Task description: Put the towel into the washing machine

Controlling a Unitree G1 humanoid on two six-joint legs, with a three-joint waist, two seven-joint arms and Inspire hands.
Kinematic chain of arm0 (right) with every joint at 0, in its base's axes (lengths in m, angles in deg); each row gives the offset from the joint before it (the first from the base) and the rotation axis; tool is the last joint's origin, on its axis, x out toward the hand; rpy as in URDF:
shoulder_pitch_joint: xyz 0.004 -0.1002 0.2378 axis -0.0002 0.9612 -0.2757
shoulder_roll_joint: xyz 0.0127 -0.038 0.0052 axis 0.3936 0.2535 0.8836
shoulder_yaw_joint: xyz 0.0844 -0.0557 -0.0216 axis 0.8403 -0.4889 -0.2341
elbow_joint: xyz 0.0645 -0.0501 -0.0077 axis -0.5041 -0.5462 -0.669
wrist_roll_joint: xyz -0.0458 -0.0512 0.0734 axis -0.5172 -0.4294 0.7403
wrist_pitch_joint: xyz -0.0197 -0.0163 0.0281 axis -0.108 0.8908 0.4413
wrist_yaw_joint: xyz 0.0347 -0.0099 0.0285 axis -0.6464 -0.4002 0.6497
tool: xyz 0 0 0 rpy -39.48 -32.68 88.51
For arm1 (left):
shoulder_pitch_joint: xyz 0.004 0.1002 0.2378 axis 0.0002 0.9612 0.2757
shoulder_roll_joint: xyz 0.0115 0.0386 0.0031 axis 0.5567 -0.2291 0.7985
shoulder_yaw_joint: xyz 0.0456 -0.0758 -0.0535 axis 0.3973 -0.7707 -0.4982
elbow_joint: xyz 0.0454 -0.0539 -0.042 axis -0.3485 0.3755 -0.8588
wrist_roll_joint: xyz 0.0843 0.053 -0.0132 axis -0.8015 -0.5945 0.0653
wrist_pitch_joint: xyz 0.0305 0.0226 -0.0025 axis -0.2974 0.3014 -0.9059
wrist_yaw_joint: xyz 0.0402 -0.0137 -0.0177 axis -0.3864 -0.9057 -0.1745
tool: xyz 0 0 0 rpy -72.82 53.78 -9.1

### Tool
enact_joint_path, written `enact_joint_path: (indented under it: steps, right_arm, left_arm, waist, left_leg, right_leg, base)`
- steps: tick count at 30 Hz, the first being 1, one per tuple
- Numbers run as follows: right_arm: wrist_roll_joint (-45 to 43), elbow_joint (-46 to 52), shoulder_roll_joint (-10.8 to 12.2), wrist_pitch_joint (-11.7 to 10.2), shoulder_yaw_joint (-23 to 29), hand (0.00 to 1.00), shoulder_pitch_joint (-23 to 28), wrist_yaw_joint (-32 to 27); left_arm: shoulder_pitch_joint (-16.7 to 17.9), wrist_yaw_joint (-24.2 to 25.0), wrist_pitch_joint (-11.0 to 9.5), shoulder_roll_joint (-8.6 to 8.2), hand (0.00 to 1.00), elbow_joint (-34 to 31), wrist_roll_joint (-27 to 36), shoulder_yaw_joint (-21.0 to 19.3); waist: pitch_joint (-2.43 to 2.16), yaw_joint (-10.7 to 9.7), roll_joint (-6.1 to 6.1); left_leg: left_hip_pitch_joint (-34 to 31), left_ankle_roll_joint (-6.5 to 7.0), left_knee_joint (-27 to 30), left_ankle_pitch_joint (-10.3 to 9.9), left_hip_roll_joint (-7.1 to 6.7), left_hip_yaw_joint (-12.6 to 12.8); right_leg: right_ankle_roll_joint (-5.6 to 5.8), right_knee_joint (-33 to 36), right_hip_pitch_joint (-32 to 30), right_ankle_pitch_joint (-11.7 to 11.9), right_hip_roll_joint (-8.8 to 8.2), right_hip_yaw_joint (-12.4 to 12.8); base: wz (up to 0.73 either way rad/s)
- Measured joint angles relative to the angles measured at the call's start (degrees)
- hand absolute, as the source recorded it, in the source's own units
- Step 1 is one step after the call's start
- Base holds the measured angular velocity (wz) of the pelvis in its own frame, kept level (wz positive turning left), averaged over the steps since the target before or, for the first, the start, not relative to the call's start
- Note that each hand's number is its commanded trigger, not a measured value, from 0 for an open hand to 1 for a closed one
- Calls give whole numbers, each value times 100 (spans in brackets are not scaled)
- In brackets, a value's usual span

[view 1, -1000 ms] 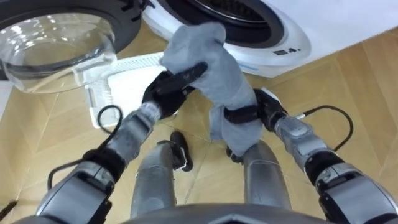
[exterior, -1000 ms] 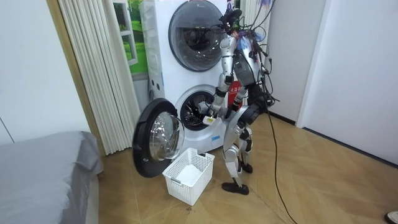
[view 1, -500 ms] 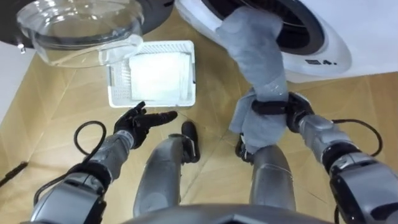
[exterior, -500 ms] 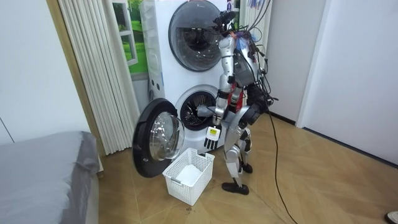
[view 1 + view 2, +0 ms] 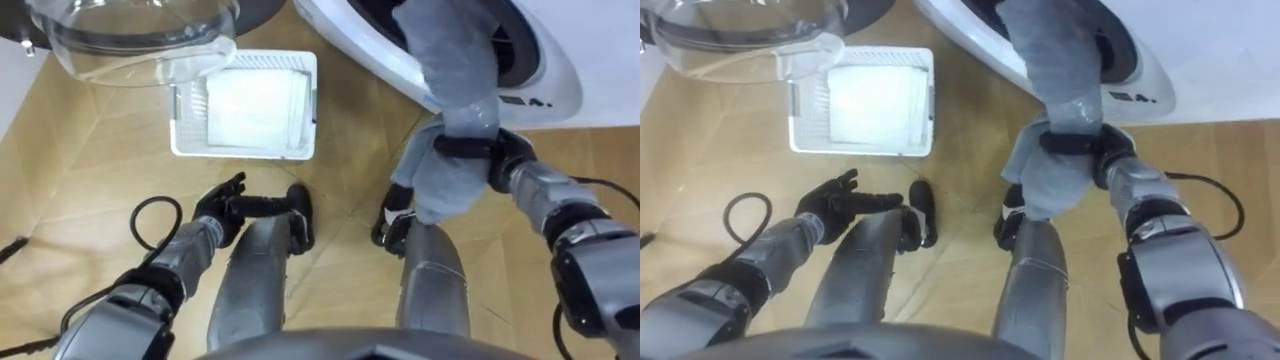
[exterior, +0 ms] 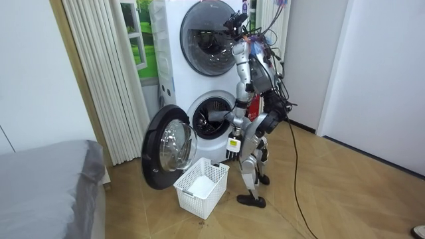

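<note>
- The washing machine (image 6: 174,99) is white and stands at the far side of the scene. The robot stands upright just in front of it, on the wooden floor (image 5: 90,190).
- A second drum with a shut round door (image 6: 209,30) sits stacked above the lower machine.
- The lower machine's door (image 6: 166,154) is swung wide open towards the left. Its clear glass bowl (image 5: 130,30) shows at the far left in the eye views.
- The drum opening (image 5: 510,40) is dark and lies far right, ringed by the white front panel.
- The basket (image 5: 243,153) is white plastic and sits on the floor near the open door, left of the drum. Something white lies in its bottom.
- The towel (image 5: 455,90) is grey. Its far end lies over the lower rim of the drum opening, and its near end hangs bunched below the right hand.
- The right hand (image 5: 490,152) has its dark fingers curled tightly round the middle of the towel, just in front of the machine.
- The left hand (image 5: 225,205) is low on the near left with relaxed, spread fingers, holding nothing.
</note>
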Motion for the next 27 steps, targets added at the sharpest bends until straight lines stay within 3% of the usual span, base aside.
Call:
enact_joint_path:
  steps: [2,7,9,13,19,23,27]
  right_arm:
    - [96,2,-112,33,9,100,-35,26]
    - [865,7,-196,415,24,100,-151,147]
    - [1230,33,-211,628,66,100,-329,199]
    - [2214,79,-236,832,129,100,-609,213]
    - [2991,425,-222,1258,348,100,-706,-235]
    - [3877,614,-223,1339,347,100,-738,-404]
    - [4687,618,-231,1557,353,100,-1005,-565]
  left_arm:
    - [16,-1,0,10,0,-19,-72,6]
    - [68,-29,2,106,0,-91,-79,90]
    - [197,-30,-18,195,0,-321,-100,78]
    - [489,-40,-64,343,0,-594,-86,74]
    - [690,-62,-101,395,0,-666,-16,-27]
    - [744,-161,-117,382,0,-711,44,-35]
    - [807,-237,-87,333,0,-795,-134,-237]
  waist:
    - [-2,12,-49]
    - [11,89,-242]
    - [48,102,-317]
    - [45,100,-471]
    - [38,-60,-556]
    - [38,-135,-572]
    - [33,-162,-576]
  left_leg:
    - [9,15,6,10,-20,-11]
    - [38,47,30,34,-19,7]
    - [32,73,31,50,-20,31]
    - [44,83,28,104,-47,31]
    - [-47,129,46,153,-143,31]
    - [-76,154,94,156,-191,10]
    - [-107,156,184,155,-197,-39]
  right_leg:
    - [13,52,6,-8,-46,-33]
    - [15,142,20,-11,-96,-4]
    - [5,148,21,-14,-113,5]
    - [-16,195,21,-3,-175,-34]
    - [15,309,-47,-32,-317,-67]
    - [46,411,-104,-66,-370,-39]
    - [42,482,-103,-89,-386,-58]
  base:
    - [11]
    - [3]
    - [0]
    - [5]
    - [14]
    - [6]
    - [6]
